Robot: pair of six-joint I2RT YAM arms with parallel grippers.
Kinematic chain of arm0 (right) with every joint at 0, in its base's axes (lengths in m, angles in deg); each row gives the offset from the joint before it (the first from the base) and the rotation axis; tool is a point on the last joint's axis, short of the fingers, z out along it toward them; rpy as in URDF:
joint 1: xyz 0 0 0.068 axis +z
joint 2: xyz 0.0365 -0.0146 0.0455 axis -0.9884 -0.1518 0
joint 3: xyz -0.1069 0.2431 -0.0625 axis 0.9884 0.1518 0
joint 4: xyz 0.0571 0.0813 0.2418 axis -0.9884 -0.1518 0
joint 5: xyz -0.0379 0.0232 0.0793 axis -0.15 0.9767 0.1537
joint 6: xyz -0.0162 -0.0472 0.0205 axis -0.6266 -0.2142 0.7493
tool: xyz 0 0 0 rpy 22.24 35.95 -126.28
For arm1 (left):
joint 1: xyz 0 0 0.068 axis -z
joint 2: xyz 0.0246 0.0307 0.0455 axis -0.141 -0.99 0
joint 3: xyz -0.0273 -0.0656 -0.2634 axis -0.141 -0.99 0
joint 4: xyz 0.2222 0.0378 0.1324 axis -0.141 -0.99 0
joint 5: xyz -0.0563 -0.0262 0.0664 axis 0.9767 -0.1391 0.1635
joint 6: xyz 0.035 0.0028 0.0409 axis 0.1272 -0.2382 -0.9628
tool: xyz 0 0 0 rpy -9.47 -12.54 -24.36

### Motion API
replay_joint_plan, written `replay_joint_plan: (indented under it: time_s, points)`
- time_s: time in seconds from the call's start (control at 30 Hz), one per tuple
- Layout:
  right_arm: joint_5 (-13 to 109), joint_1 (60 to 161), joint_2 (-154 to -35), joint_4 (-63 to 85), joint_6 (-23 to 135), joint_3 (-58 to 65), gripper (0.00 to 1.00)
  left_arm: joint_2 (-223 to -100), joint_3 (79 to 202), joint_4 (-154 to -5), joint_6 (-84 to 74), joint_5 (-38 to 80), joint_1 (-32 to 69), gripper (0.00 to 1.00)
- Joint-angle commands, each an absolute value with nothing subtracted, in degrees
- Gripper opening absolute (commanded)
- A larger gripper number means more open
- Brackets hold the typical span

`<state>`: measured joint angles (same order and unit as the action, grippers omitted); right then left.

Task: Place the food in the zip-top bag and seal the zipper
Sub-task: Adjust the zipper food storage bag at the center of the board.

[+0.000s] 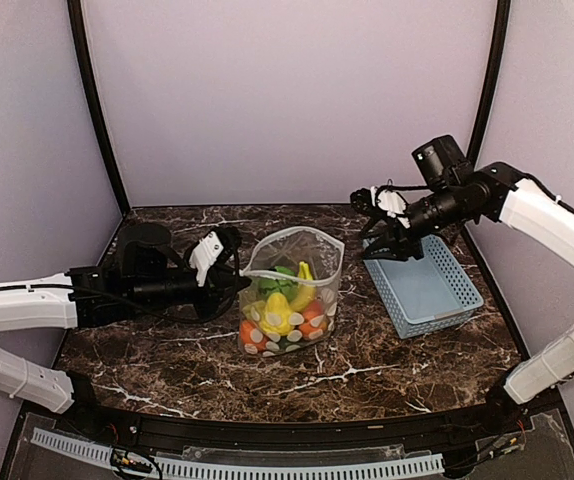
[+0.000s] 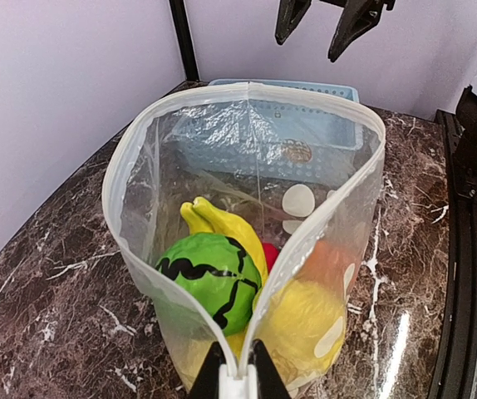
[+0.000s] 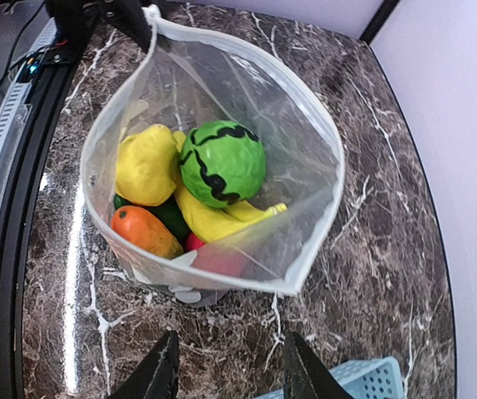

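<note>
The filling step is judged to be done: the food (image 1: 282,315) is seen inside the bag (image 1: 292,290), which stands upright in the middle of the bench (image 1: 167,360), just beside the blue basket (image 1: 437,290). From the right wrist view a green striped ball (image 3: 222,162), yellow bananas (image 3: 222,220), a yellow lump (image 3: 145,165), an orange piece (image 3: 143,233) and a bit of red (image 3: 213,258) are made out, heaped at the bottom. No loose food is seen on the bench, and the basket looks bare. The sealing is not yet begun: the zipper (image 2: 247,87) is spread into a wide loop and the mouth gapes.

The left tool (image 2: 237,374) is pinched narrow on the near corner of the mouth, where the two sides of the strip meet, so the bag is held upright at that end. The right tool (image 1: 387,250) hangs above the near end of the basket, well apart from the bag. Its fingers (image 3: 159,370) are set apart at a moderate width, and nothing is held or touched by them.

For the next move, the far end of the mouth would probably have to be taken by the right tool. The strip could then be drawn taut against the left grip, so that the two sides are laid together and pressed shut along their length. Care would be called for so that the standing bag is not tipped.
</note>
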<state>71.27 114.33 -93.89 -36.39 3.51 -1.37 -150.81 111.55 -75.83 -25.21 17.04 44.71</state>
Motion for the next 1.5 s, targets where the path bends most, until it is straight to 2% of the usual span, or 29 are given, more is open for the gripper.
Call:
replay_joint_plan:
  time_s: [0.0,0.27,0.33,0.53,0.63,0.8,0.9,0.97,1.1,1.23,1.47]
  points:
    - [68.21,119.71,-94.78,-35.31,-2.43,-1.73,0.41,-150.12,113.48,-77.02,-26.95,19.71,43.91,0.01]
    - [62.04,124.58,-100.88,-36.54,-6.20,-3.45,0.43,-150.53,113.39,-76.19,-26.71,20.83,43.34,0.01]
    - [59.65,125.25,-101.75,-36.61,-6.38,-3.54,0.39,-150.32,113.35,-76.41,-26.87,20.31,43.13,0.01]
    - [52.16,125.30,-101.45,-37.05,-3.82,-4.29,0.13,-148.92,111.95,-77.24,-27.33,16.90,42.45,0.01]
    - [49.84,125.30,-99.66,-37.93,-3.27,-4.54,0.05,-148.80,111.13,-76.61,-27.21,16.32,42.20,0.01]
    - [51.83,125.39,-96.50,-39.03,-2.34,-5.88,0.03,-150.21,111.29,-75.46,-26.78,16.98,41.93,0.01]
    - [52.99,125.12,-95.36,-38.74,-0.65,-5.92,0.06,-150.85,111.56,-75.23,-26.52,17.39,41.79,0.01]
    - [54.27,123.50,-94.26,-37.77,0.53,-5.30,0.13,-150.72,111.50,-75.11,-26.42,17.15,41.75,0.01]
    - [62.51,117.04,-92.08,-34.19,1.19,-1.19,0.33,-149.73,110.50,-74.46,-26.46,16.94,41.58,0.01]
    - [69.10,112.27,-90.32,-30.44,0.35,3.53,0.59,-149.06,109.62,-73.54,-26.64,16.58,41.59,0.01]
    - [73.42,111.14,-95.95,-28.18,2.82,3.30,0.63,-148.71,108.83,-72.46,-26.63,17.03,41.55,0.01]
